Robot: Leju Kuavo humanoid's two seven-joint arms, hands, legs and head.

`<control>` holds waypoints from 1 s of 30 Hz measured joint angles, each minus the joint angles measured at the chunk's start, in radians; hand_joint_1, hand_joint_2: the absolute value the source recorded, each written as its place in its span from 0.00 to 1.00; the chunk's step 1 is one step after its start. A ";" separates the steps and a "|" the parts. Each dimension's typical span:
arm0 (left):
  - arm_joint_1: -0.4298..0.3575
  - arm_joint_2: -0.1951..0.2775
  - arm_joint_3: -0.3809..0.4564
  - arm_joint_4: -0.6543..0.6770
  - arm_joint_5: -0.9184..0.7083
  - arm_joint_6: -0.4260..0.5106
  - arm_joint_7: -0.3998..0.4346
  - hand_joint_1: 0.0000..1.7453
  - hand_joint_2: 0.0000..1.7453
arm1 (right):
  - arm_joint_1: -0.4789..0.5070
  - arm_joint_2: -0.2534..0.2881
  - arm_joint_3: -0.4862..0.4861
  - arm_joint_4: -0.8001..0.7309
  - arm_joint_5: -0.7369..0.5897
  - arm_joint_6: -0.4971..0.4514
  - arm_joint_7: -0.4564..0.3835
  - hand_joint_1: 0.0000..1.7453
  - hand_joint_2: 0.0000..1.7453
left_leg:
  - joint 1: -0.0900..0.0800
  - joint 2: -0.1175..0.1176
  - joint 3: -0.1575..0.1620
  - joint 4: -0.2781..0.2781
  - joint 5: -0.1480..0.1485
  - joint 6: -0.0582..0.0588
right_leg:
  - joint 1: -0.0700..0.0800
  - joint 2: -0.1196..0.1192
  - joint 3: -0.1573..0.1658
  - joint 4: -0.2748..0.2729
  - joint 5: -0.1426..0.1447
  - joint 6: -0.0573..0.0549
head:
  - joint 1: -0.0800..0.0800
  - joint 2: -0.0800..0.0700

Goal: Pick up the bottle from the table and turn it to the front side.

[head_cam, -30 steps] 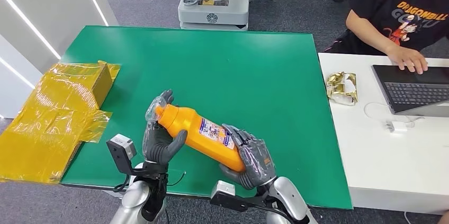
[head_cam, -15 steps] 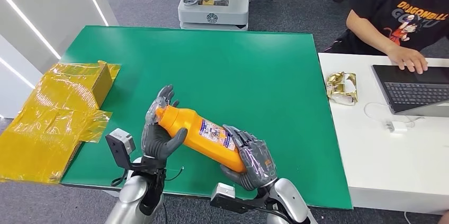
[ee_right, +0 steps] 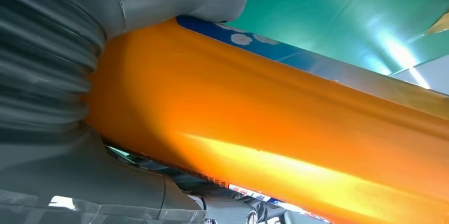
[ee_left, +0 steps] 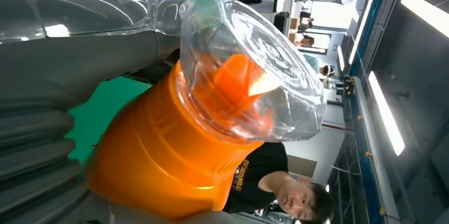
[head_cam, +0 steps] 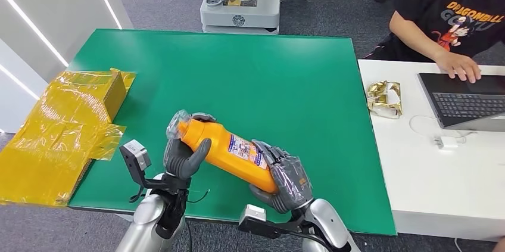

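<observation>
Bottle (head_cam: 226, 149) already lifted off green counter (head_cam: 268, 79), held lying slantwise above counter's near edge, between both hands. Left hand (head_cam: 180, 155): fingers clamped round neck end, just below cap. Right hand (head_cam: 284, 179): fingers clamped round base end. Pick-up looks done; handover from right hand to left appears underway, front side likely not yet squared. Bottle: orange plastic, clear domed cap (ee_left: 254, 70), blue-and-white printed label (head_cam: 245, 149) facing up.

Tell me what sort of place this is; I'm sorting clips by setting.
Probably an office-like robotics lab: a green table for trials, a person typing at a laptop on a white desk, and a machine base on grey carpet.
</observation>
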 joint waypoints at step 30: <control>-0.013 -0.008 0.000 0.018 -0.017 0.010 0.017 1.00 1.00 | 0.006 0.006 -0.010 -0.018 -0.004 -0.022 -0.010 0.00 1.00 | 0.000 0.000 0.000 0.000 0.000 0.000 | 0.000 0.000 0.000 0.000 0.000 0.000 | 0.000 0.000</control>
